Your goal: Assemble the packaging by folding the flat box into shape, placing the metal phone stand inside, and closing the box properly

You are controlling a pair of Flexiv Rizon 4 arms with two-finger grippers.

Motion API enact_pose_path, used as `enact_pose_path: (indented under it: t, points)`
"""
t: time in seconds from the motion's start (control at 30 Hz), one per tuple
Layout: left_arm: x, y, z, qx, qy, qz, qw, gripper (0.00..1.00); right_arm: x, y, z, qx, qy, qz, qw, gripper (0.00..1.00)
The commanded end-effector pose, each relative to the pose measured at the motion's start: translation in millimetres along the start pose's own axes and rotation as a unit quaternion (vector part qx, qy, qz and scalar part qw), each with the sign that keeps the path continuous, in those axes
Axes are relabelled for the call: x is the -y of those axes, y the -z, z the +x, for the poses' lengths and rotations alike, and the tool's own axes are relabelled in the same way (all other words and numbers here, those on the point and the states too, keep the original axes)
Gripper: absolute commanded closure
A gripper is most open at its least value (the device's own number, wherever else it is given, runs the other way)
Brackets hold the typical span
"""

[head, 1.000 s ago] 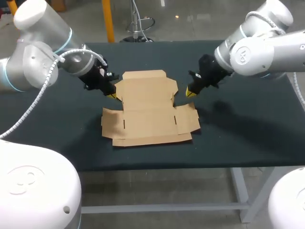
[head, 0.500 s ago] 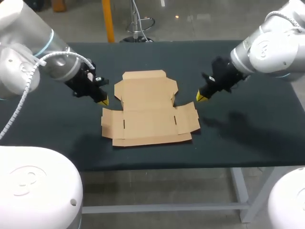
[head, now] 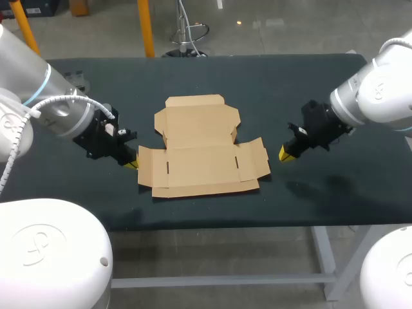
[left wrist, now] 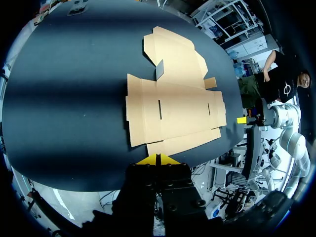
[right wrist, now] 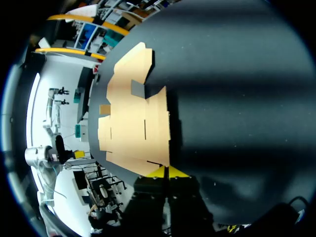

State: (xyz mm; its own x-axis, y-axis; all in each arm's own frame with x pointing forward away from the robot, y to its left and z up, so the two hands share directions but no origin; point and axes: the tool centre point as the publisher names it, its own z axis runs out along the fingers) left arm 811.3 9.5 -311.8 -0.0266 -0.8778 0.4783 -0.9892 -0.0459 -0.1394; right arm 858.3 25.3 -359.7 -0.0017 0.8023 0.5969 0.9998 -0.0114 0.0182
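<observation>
Both pincers sit lower and wider than a second ago, backed off the upper flaps of the flat box [head: 201, 151]. Now: left pincer [head: 131, 164] tips pressed together, empty, just beside the left flap. Likewise right pincer [head: 284, 154], tips together, empty, near the right flap but apart from it. Box lies unfolded mid-counter [head: 290, 84]. Phone stand near the far left corner. Step: folding, barely begun. Next move likely needs tips worked under a side flap to raise it.

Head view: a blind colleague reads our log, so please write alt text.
An unfolded cardboard box lies on the dark table. The left pincer is close beside its left flap, the right pincer just off its right flap; neither holds it.
</observation>
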Motion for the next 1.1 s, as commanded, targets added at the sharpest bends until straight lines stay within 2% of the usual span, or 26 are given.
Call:
enact_pose_path:
  t: [0.03, 0.33, 0.63, 1.1]
  points:
    - [-32.9, 1, -0.3, 0.0, 0.008, 0.024, 1.0, 1.0, 27, 7, -5, -0.006, 0.003, -0.023, 1.0, 1.0]
    - [-53.0, -15, -11.4, -0.016, 0.03, 0.004, 0.999, 1.0, 49, -5, -7, -0.016, 0.01, -0.017, 1.0, 1.0]
    - [-55.6, -33, -17.0, -0.037, 0.034, -0.016, 0.999, 1.0, 52, -33, -6, -0.029, 0.006, 0.0, 1.0, 1.0]
    - [-56.7, -59, -8.3, -0.047, 0.033, -0.042, 0.997, 1.0, 49, -54, -10, -0.048, 0.006, 0.017, 0.999, 1.0]
